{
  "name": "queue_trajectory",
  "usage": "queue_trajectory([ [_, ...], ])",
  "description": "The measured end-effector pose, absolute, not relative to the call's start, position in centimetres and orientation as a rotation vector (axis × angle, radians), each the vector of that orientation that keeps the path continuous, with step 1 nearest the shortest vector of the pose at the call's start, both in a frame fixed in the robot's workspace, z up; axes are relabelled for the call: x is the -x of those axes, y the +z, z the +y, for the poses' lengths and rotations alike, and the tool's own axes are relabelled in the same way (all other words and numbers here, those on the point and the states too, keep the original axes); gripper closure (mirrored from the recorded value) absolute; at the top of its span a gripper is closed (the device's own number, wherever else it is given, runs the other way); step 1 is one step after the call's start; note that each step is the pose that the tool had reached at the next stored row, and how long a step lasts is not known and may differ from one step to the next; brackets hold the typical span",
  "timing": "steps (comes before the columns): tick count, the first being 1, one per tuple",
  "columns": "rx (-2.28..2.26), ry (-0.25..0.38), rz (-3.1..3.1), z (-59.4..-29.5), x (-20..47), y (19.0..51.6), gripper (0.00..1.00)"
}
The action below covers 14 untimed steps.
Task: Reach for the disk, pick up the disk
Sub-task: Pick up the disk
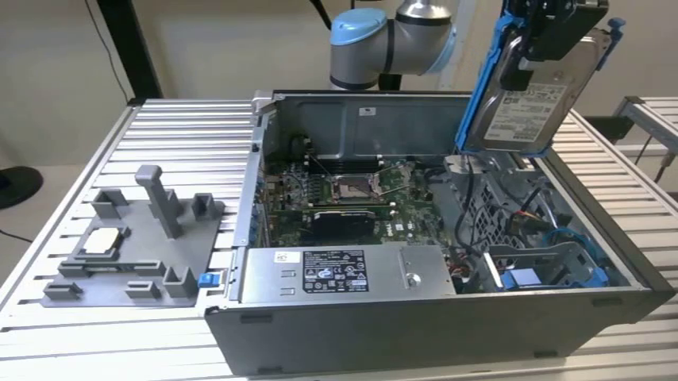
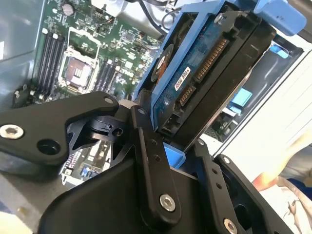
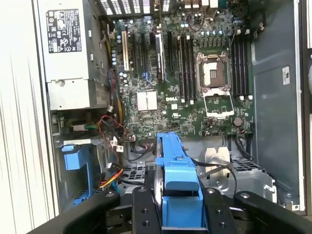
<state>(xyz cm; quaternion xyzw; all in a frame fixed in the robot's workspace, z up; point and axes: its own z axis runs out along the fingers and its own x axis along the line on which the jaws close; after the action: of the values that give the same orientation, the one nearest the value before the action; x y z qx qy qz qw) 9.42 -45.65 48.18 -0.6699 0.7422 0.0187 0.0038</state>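
The disk [image 1: 529, 99] is off the bench and held in the air above the far right part of the open computer case [image 1: 424, 317], at the upper right of the exterior view. It hangs nearly upright and slightly tilted, its white label facing the camera, with the blue bracket [image 1: 479, 87] running along its edges. In the second wrist view the disk [image 2: 204, 73] shows its blue circuit board side and connector edge; in the first wrist view the bracket [image 3: 175, 170] is seen edge-on between the black fingers [image 3: 146, 214].

The end effector [image 1: 551, 36] pinches the disk at its upper end, its fingers pressed against the bracket on both sides. In the second wrist view the end effector [image 2: 168, 141] clamps the lower edge of the drive.

Below the disk, the case lies on its side with its panel off, exposing the motherboard [image 1: 350, 190] with an empty processor socket [image 3: 213, 73]. A labelled grey power supply [image 1: 344, 274] sits at the near edge of the case, and a blue drive cage [image 1: 551, 270] sits at the exterior view's right.

The case rests on a slatted metal bench [image 1: 85, 333]. At the exterior view's left, well apart from the disk, a grey fixture [image 1: 138, 246] holds a small white-silver chip [image 1: 101, 240].

A person's arm [image 2: 287, 165] appears at the edge of the second wrist view.
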Motion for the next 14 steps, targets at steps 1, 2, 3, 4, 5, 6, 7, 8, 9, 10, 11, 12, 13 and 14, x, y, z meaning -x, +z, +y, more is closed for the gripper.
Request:
queue_trajectory([
  [1, 2.1, 0.059, 2.326, -45.8, -9.4, 48.2, 1.0],
  [2, 2.1, 0.059, 2.326, -45.9, -9.4, 48.2, 1.0],
  [3, 2.1, 0.059, 2.326, -46.1, -9.4, 48.2, 1.0],
  [4, 2.1, 0.059, 2.326, -46.2, -9.4, 48.2, 1.0],
  [5, 2.099, 0.059, 2.326, -46.4, -9.4, 48.1, 1.0],
  [6, 2.1, 0.059, 2.326, -46.6, -9.4, 48.1, 1.0],
  [7, 2.1, 0.059, 2.326, -46.8, -9.4, 48.1, 1.0],
  [8, 2.1, 0.059, 2.326, -47.1, -9.4, 48.1, 1.0],
  [9, 2.1, 0.059, 2.326, -47.4, -9.4, 48.1, 1.0],
  [10, 2.099, 0.059, 2.326, -47.6, -9.4, 48.1, 1.0],
  [11, 2.099, 0.059, 2.326, -47.9, -9.4, 48.1, 1.0],
  [12, 2.1, 0.059, 2.326, -48.1, -9.4, 48.1, 1.0],
  [13, 2.099, 0.059, 2.326, -48.4, -9.4, 48.1, 1.0],
  [14, 2.099, 0.059, 2.326, -48.6, -9.4, 48.1, 1.0],
])
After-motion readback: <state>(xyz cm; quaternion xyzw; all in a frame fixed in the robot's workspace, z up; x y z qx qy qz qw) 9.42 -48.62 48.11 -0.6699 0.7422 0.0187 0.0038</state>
